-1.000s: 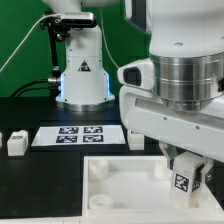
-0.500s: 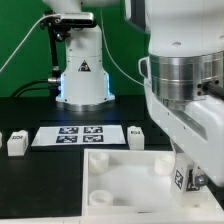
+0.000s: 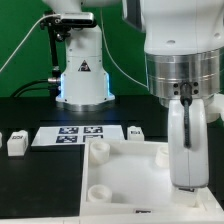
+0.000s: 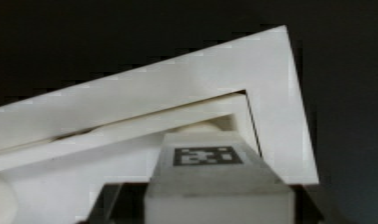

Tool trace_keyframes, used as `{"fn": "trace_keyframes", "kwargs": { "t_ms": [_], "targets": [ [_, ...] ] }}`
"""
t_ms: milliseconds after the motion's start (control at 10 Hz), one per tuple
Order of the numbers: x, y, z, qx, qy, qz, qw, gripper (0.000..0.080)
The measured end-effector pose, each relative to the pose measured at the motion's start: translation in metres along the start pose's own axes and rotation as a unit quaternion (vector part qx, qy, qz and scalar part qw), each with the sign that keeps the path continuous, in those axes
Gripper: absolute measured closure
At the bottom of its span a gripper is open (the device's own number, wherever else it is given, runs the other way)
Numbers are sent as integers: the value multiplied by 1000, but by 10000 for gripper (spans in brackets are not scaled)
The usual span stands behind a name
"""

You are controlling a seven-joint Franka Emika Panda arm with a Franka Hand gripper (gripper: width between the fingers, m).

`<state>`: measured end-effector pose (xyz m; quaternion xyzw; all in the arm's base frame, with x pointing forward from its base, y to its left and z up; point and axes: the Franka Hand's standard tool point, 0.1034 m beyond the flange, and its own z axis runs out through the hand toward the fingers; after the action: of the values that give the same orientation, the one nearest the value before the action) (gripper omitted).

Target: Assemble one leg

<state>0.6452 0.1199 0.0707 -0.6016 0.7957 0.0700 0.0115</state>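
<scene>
My gripper (image 3: 185, 178) hangs over the near corner of the large white square part (image 3: 125, 172), on the exterior view's right. In the exterior view the hand shows side-on and hides the leg it holds. In the wrist view the gripper (image 4: 218, 206) is shut on the leg (image 4: 214, 182), a white block with its black-and-white tag (image 4: 207, 155) facing the camera. The dark fingers (image 4: 118, 205) flank it on both sides. Beyond the leg lies a corner of the square part (image 4: 186, 85).
The marker board (image 3: 78, 136) lies behind the square part. Loose legs stand at its right end (image 3: 135, 136) and to its left (image 3: 16, 143). The arm's base (image 3: 83, 78) stands at the back. Round sockets (image 3: 98, 150) sit at the part's corners.
The wrist has turned about its axis and shifted slightly. The held leg's tag, seen earlier at the lower right, now faces away and is hidden behind the hand.
</scene>
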Motion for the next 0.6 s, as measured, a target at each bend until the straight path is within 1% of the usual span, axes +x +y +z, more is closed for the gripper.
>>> {"fn": "trace_keyframes", "kwargs": {
  "t_ms": [100,200,300,400,600],
  "targets": [
    [0,1,1,-2,1,-4,1000,403],
    [-1,1,1,-2,1,-5,1000,247],
    [-1,1,1,-2,1,-9,1000,179],
    [-1,1,1,-2,1,-31,1000,159],
    [0,1,2,-2,1,-72,997,151]
  ]
}}
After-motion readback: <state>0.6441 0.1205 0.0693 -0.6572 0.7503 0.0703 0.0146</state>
